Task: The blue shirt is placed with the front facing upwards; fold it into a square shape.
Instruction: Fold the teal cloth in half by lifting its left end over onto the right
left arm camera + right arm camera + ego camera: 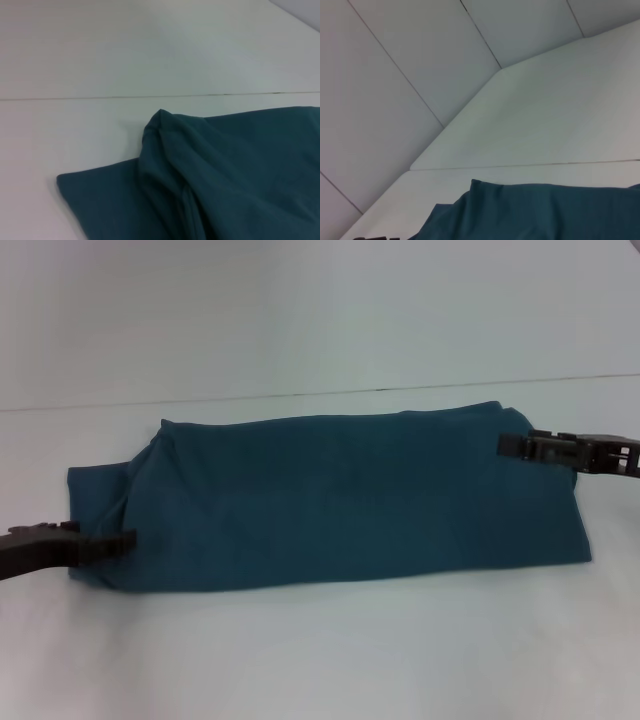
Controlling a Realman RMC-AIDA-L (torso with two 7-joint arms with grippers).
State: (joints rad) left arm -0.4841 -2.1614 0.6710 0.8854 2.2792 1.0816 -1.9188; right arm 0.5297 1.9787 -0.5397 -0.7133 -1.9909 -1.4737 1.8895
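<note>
My left gripper (128, 539) sits low at the near-left corner of the blue shirt (330, 500), its tips right at the cloth edge, though I cannot tell from the head view whether the fingers are pinching fabric or merely resting against it. My right gripper (512, 445) is at the far-right corner of the garment, tip against the upper edge there, and again I cannot tell how far its fingers stand apart or whether they hold anything. Neither wrist view shows its own fingers; the left wrist view shows a bunched ridge of fabric rising over a flatter layer, and the right wrist view only the far hem against the white table (320, 660). The shirt lies across the middle of the table as a long horizontal band, wider than it is deep, with no lettering showing, so I judge that a lengthwise fold is already done and the printed front is tucked inside. The left end is untidy, with a lower layer poking out past the upper one. What I judge remains is bringing one end over the other to shorten the band into a square, then flattening that lumpy left side.
</note>
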